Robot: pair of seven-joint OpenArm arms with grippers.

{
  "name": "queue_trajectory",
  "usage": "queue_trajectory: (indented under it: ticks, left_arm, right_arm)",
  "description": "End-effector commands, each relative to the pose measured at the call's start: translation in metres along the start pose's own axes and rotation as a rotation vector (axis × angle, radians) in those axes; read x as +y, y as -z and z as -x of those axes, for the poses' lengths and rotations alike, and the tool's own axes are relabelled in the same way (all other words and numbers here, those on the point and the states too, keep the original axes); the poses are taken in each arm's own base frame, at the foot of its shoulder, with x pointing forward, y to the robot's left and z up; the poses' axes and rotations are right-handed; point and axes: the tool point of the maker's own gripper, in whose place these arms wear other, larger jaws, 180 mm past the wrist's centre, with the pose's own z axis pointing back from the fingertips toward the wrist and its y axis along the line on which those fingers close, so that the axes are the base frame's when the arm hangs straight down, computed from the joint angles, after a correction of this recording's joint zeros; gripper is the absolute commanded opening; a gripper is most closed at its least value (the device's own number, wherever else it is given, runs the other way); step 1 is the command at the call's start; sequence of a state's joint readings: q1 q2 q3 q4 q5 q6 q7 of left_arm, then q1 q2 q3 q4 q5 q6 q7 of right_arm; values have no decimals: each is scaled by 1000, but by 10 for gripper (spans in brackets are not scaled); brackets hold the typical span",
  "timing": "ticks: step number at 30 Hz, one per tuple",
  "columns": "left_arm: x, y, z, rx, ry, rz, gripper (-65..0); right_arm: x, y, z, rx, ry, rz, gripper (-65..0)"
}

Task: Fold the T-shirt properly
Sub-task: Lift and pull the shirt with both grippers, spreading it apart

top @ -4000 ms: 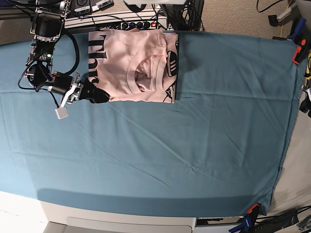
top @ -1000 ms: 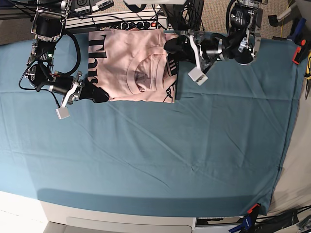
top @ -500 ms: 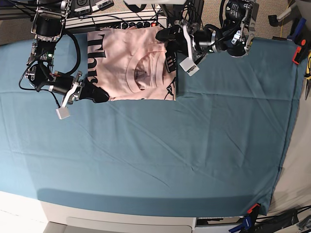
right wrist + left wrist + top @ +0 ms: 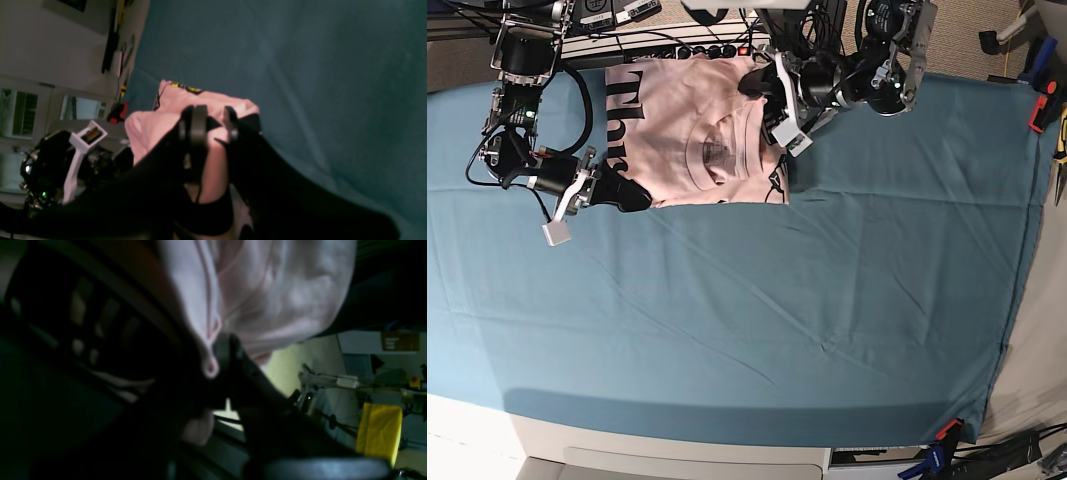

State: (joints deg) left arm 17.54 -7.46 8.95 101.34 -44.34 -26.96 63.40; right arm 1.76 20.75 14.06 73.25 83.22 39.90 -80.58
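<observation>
T-shirt [image 4: 692,130] of pale pink cotton, folded, lies at the teal cloth sheet's [image 4: 827,300] far edge; the left gripper [image 4: 217,353] pinches its right edge, the right gripper [image 4: 210,123] clamps its near-left corner.

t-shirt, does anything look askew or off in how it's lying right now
Nothing damaged. The T-shirt lies folded at the far edge of the teal sheet, collar and black lettering showing. Its right side is rumpled where the left pincer pinches a fold; the right pincer clamps the near left corner.
</observation>
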Motion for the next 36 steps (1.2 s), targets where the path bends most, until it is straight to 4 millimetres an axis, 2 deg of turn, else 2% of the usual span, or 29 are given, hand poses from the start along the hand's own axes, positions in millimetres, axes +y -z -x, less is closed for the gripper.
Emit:
queue_trajectory:
  ticks: [1,2,5,8,14,18,21,29,32,36]
  left_arm:
    - [0,0,0,19,23,-5,-650]
    - [2,-1,-2,20,29,-12,-650]
    - [11,-5,-7,32,60,-42,-650]
    - [26,-10,-16,33,92,-102,-650]
    - [63,-21,-59,-19,171,-271,-650]
    - [78,-21,-75,-20,179,-289,-650]
    - [89,-22,-88,-17,183,-304,-650]
    - [114,-30,-138,-15,193,-325,-650]
    - [124,-37,-160,-15,210,-343,-650]
    - [133,-47,-188,27,290,-388,-650]
  right_arm:
    - [6,-5,-17,-40,-33,-15,-584]
    - [6,-5,-17,-40,-33,-15,-587]
    - [6,-6,-18,-42,-33,-14,-650]
    - [4,-9,-20,-56,-29,-7,-650]
    - [0,-21,-29,-105,-27,14,-650]
    - [2,-25,-21,-98,-36,24,-650]
    - [17,-25,-4,-69,-71,20,-650]
    - [78,-10,43,-45,-138,-55,-650]
    - [86,-3,57,-46,-110,-66,-650]
    - [93,8,64,-73,-70,-92,-650]
